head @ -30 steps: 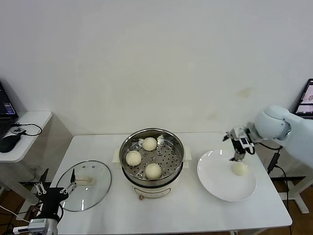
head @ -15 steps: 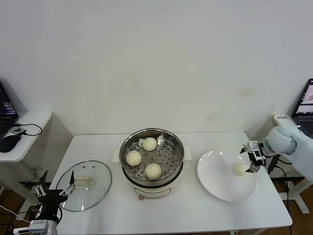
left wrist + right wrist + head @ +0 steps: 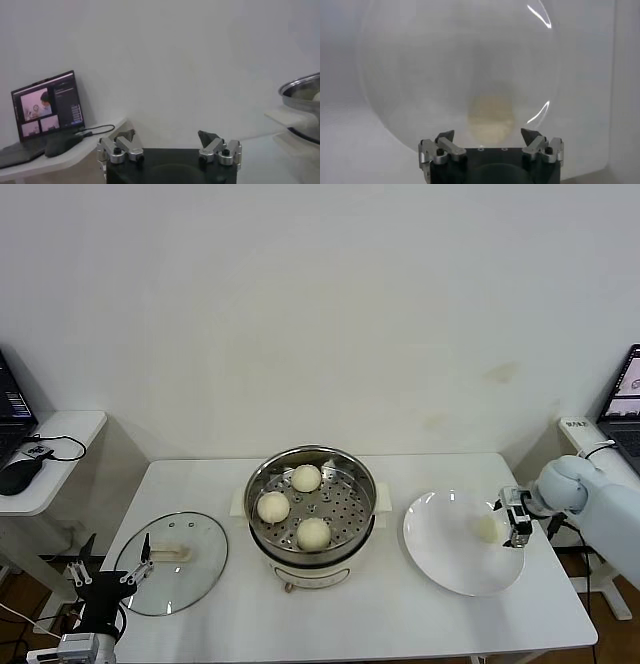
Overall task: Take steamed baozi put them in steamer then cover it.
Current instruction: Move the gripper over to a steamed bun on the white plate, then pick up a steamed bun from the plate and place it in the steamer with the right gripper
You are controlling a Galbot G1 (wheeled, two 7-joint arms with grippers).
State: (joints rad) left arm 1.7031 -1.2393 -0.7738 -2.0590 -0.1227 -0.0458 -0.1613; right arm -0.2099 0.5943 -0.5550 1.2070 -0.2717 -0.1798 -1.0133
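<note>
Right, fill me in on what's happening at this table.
Three small cream-white buns already sit in the shiny steel steamer. The right pincer, open, is beside the fourth bun on the flat white plate, not holding it. The round glass lid lies on the table beside the steamer. The left pincer waits open near the lid.

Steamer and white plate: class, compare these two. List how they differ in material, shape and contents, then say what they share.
Material: the steamer is shiny metal on a white base; the plate is plain white.
Shape: the steamer is a deep pot with a perforated tray; the plate is flat and shallow.
Contents: the steamer holds three baozi; the plate holds one baozi.
Shared: both are round, uncovered and stand on the white table.
</note>
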